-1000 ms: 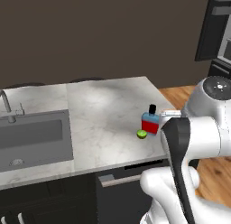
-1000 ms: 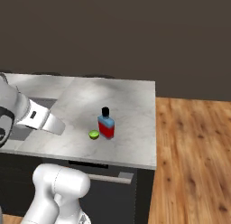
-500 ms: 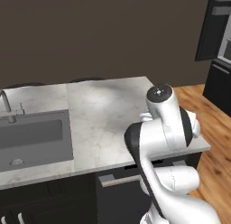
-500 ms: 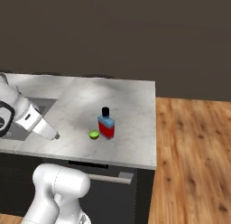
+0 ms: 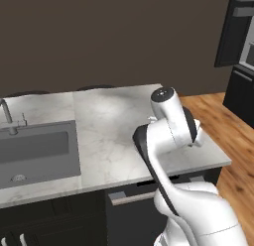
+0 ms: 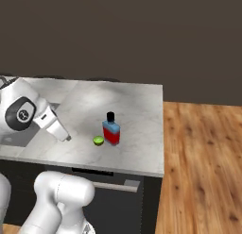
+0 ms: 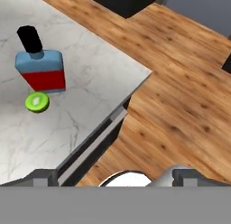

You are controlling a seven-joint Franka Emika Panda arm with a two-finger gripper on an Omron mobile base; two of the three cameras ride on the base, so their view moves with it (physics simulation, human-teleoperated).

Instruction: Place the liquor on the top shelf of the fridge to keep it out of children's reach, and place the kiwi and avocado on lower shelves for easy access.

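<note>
Left base view — bench (image 5: 109, 136): pale marble top with a grey sink (image 5: 34, 151) set in at left, tap behind it. Fridge (image 5: 240, 51): black, at far right beyond the wood floor (image 5: 233, 141).
Right base view — liquor (image 6: 111, 130): upright on the bench near the front edge. Kiwi (image 6: 98, 141): lime-green, just left of the bottle, close beside it.
Right base view — gripper (image 6: 64, 134): low over the bench, left of the fruit, apart from it.
Hand view — gripper (image 7: 115, 177): fingertips (image 7: 43, 177) wide apart, nothing between. Liquor and kiwi: upper left on the marble, well away from the tips.
</note>
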